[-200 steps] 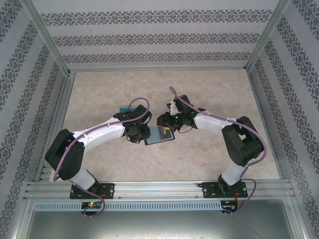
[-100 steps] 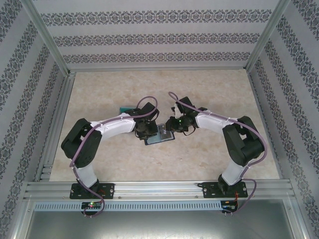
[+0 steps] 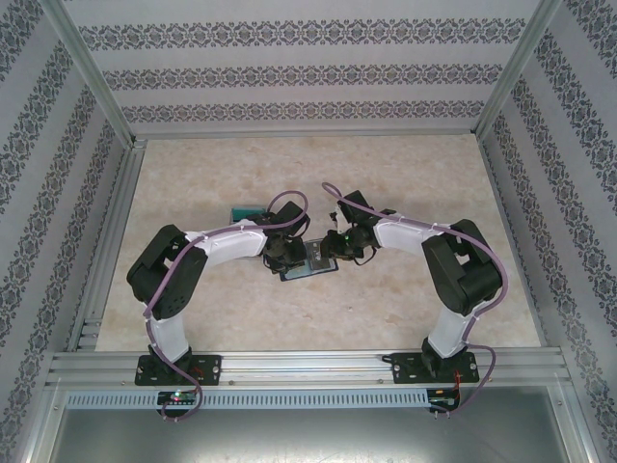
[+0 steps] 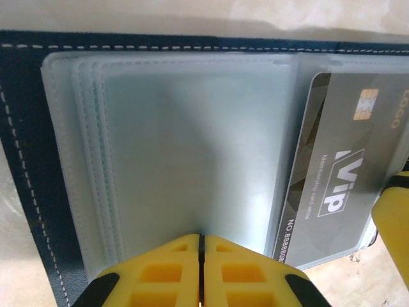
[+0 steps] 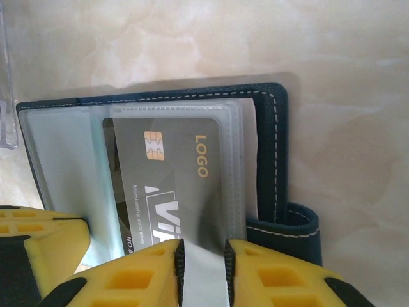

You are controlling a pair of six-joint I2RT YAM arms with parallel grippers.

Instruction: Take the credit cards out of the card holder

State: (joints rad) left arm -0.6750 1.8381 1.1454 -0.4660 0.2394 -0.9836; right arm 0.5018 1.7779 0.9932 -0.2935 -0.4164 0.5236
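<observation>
A beige marbled desk (image 3: 386, 309) sits inside an aluminium frame (image 3: 308, 365). Patterned wallpaper panels (image 3: 308, 72) rise beyond its far and side edges. A clear plastic box (image 5: 5, 77) rests on it.

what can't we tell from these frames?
1. Left wrist view: grey card number, its end cut off by the left gripper and bottom edge.
2. Right wrist view: whether right gripper pinches card or sleeve; bottom edge cuts contact.
3. Top view: card holder too small, under both wrists.

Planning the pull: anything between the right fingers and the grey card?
Yes. A clear sleeve of the card holder covers the face of the grey card. The right fingers stand slightly apart at its near edge, nothing else between.
</observation>
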